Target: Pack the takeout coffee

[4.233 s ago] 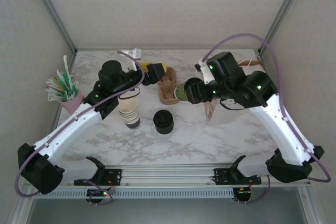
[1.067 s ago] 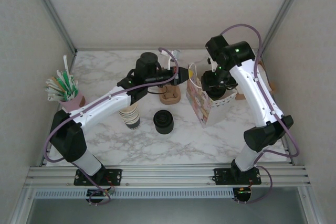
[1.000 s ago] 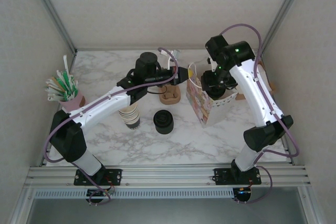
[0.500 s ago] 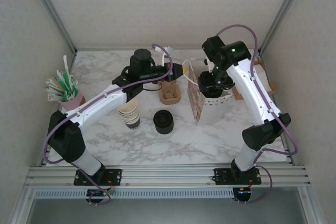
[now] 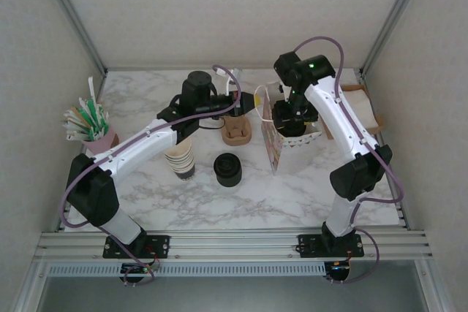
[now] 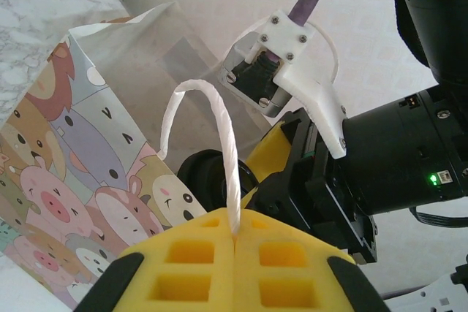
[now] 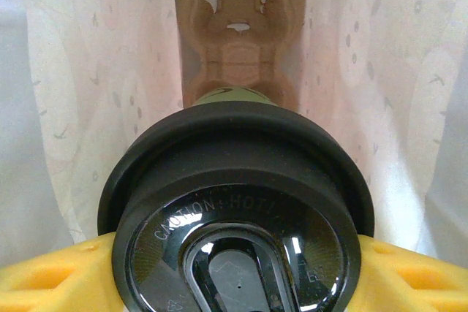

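- On the marble tabletop point(image 5: 219, 210), nearest the arm bases, a short stack of black lids point(image 5: 227, 169) stands to the near left of the cartoon-animal paper bag point(image 5: 272, 144), apart from it.
- A taller stack of cream cups point(image 5: 179, 157) stands further left of the bag, with the left arm passing over it.
- The bag stands upright with its mouth open.
- The right end effector point(image 7: 235, 272) reaches down into the bag's mouth. Its yellow fingers point(image 7: 44, 279) grip the takeout coffee point(image 7: 234, 202) from either side at the black lid.
- The coffee hangs inside the bag, between the bag's walls. A sliver of its olive-green wall shows under the lid.
- Under the cup, a brown moulded tray point(image 7: 238, 42) lies on the bag's floor.
- The left end effector point(image 6: 234, 237) is pinched tight on the bag's white twisted handle point(image 6: 228, 153), at the bag's upper left edge.
- A brown cup carrier point(image 5: 237, 131) sits just left of the bag, below that end effector.
- A brown cardboard piece point(image 5: 363, 104) lies to the far right of the bag, partly behind the right arm.
- A pink cup of stirrers point(image 5: 93, 131) stands well to the left of the bag, at the tabletop's edge.
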Controlling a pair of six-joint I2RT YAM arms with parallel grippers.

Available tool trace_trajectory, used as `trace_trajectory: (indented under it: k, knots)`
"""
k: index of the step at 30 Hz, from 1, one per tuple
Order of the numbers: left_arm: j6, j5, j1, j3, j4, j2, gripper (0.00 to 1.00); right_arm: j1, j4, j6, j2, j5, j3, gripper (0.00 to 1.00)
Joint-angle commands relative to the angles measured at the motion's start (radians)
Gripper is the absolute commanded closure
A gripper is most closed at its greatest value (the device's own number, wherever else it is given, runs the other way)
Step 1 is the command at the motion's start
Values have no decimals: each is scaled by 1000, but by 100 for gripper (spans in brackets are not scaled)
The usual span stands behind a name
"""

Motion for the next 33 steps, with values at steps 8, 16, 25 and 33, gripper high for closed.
trace_trajectory:
  k: [8,16,25,33]
  knots:
    - [16,30,2,-9,16,-20,100,-22,-59,-4,49,17,28,30]
    - [13,28,2,-9,20,-14,99,-21,-29,-4,68,12,9,31]
    - [10,23,2,-12,22,-16,99,-24,18,-13,85,5,-37,31]
    - [2,18,2,-21,28,-20,99,-36,47,-7,100,8,-32,31]
